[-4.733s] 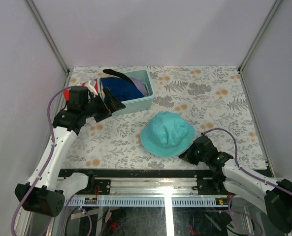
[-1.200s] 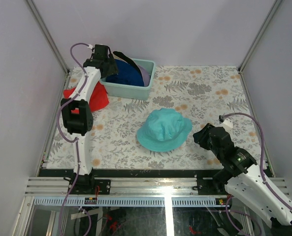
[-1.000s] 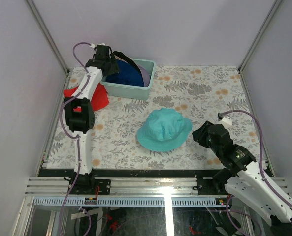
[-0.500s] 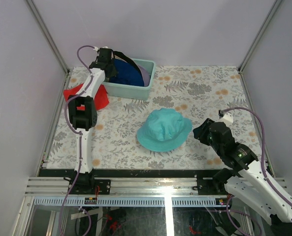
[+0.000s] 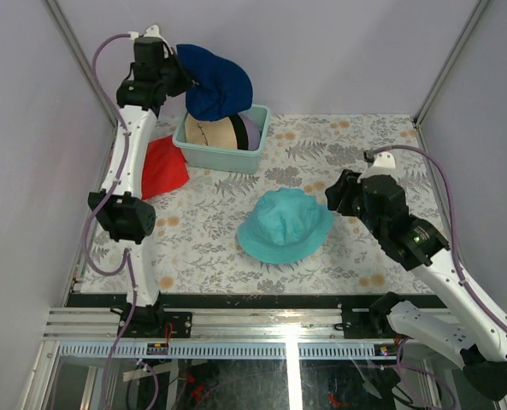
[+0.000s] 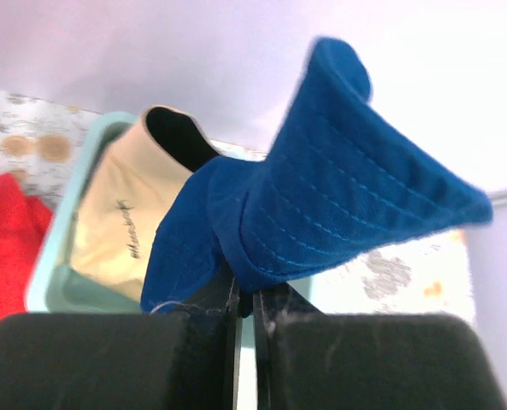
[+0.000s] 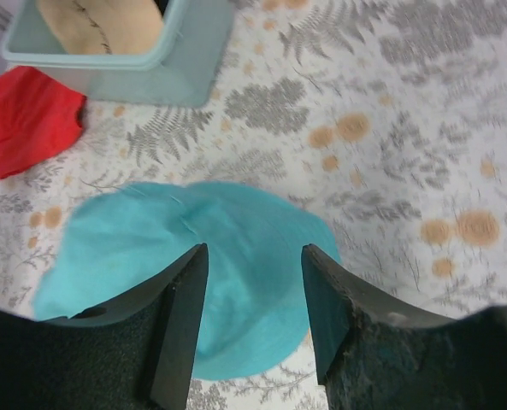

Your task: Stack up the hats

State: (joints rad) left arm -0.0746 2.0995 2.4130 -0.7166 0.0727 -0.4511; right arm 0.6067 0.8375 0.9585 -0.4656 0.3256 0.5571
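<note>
as left end effector [image 6: 243, 297] pinches blue hat [image 6: 330, 192], aloft

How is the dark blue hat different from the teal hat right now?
The dark blue hat hangs in the air above the bin, pinched by the left tool; the teal hat lies on the table, not gripped. The dark blue hat is folded and crumpled; the teal hat sits spread out, crown up. Both are soft bucket hats.
</note>
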